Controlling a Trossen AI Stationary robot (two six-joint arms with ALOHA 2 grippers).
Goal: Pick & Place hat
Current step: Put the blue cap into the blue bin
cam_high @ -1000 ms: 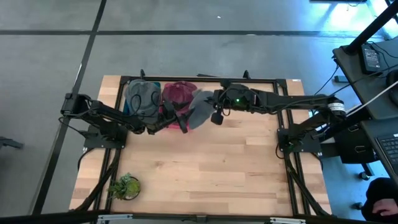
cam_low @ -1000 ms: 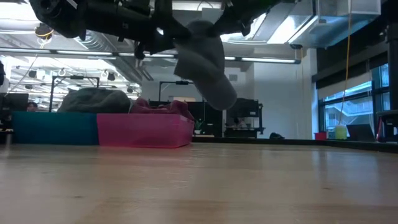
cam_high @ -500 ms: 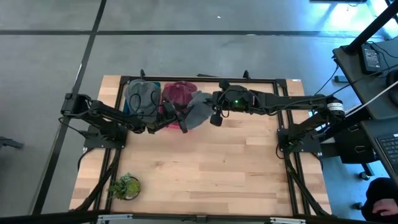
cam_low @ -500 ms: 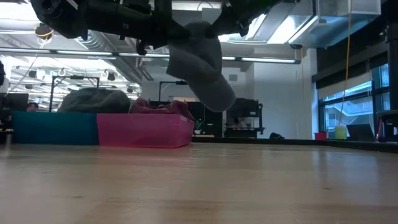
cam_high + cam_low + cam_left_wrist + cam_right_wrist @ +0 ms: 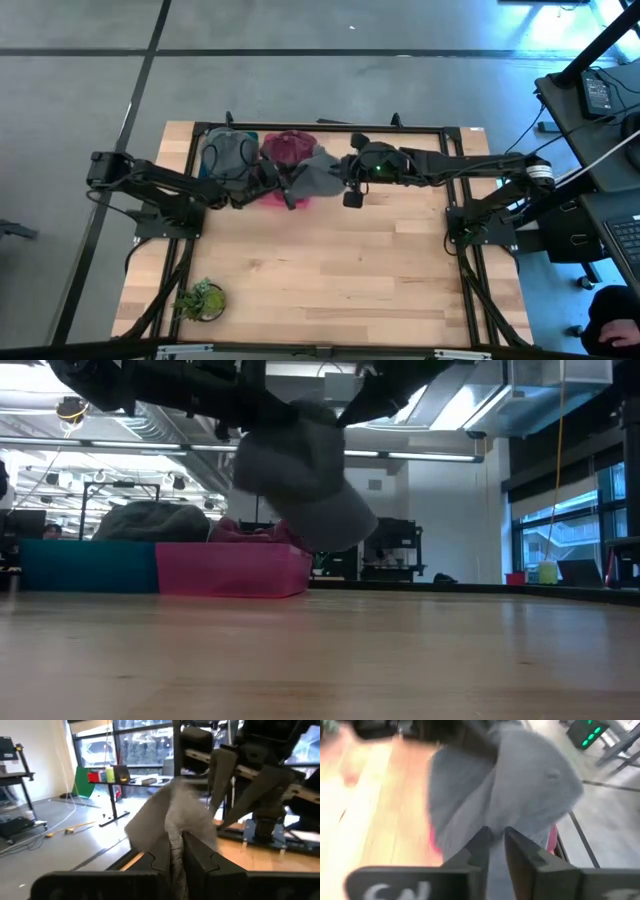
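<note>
A grey hat (image 5: 318,178) hangs in the air between my two grippers, just in front of the pink bin (image 5: 300,137) at the table's far edge. My left gripper (image 5: 290,192) reaches in from the table's left and is shut on the hat's left side. My right gripper (image 5: 343,180) comes from the right and has the hat's right side. In the low view the hat (image 5: 300,480) hangs well clear of the table, level with the top of the pink bin (image 5: 230,570). My left gripper pinches a bunched fold of the grey hat's cloth (image 5: 174,832) between its two fingers, coming level from the table's left. The hat spreads out beyond the fingers, lifted clear of the table. My right gripper has an edge of the hat (image 5: 495,820) between its two fingers, which stand a narrow gap apart. It comes slanting down from the table's right. The hat spreads out beyond the fingers, clear of the table.
A teal bin (image 5: 85,565) with another grey hat (image 5: 228,152) stands left of the pink bin, which holds a maroon hat (image 5: 288,148). A small potted plant (image 5: 200,298) sits near the table's front left corner. The wooden top in front of the bins lies bare.
My left gripper has closed in on the hat's left side. The hat has swung toward the left and hangs wider and lower in front of the pink bin; its right side stays at my right gripper.
</note>
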